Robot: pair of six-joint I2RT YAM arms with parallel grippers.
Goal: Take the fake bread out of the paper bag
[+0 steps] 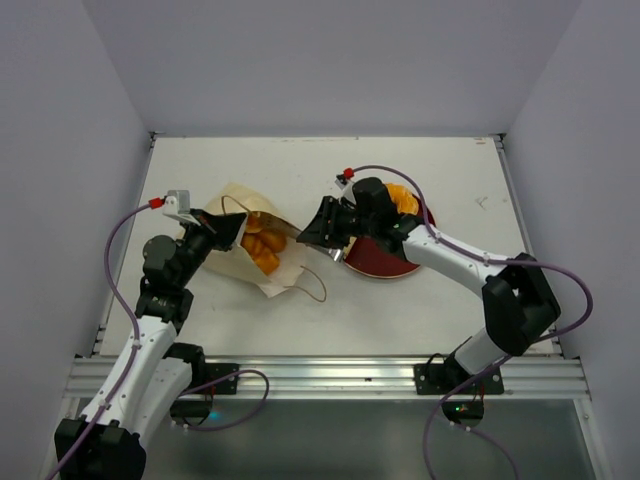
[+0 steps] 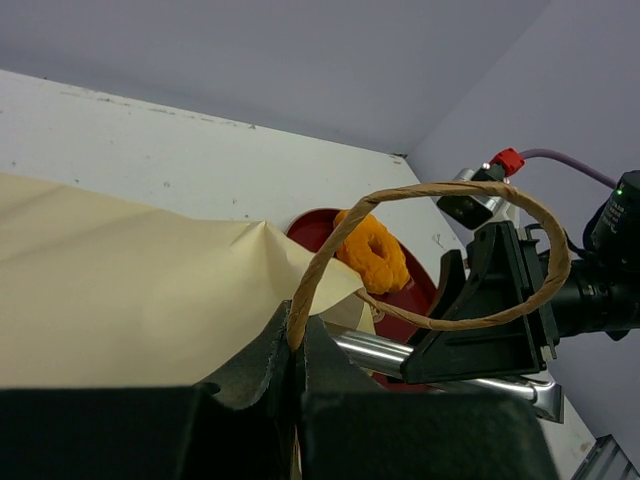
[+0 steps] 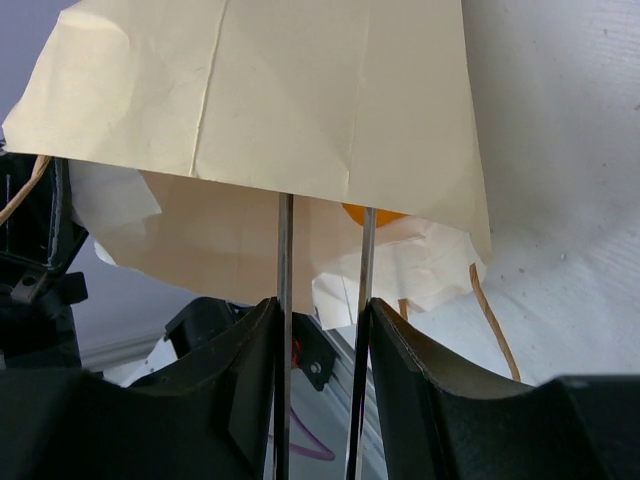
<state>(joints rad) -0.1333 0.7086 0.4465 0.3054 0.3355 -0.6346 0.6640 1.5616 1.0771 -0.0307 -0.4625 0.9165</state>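
The glossy orange-golden toy bread pieces (image 1: 262, 247) yet to come out sit bunched in the mouth of the pale tan kraft-paper carrier bag (image 1: 245, 272). The bag lies on its side left of centre in the top view, opening towards the right. The pieces look like light, stiff moulded plastic with a slick skin, so a pinch across a narrow end should hold better than one on a rounded flank. The thin paper will crumple if pushed. I count perhaps three or four inside, though they overlap too much to be sure, plus one ring doughnut (image 1: 402, 200) on the single round red plate (image 1: 378, 262) right of centre. There is one bag, with two brown twine loop handles. The left gripper (image 1: 220, 233) is clamped on the bag's rim and one handle (image 2: 450, 188). The right gripper (image 1: 320, 232) hovers at the mouth, fingers slightly apart, holding metal tongs.
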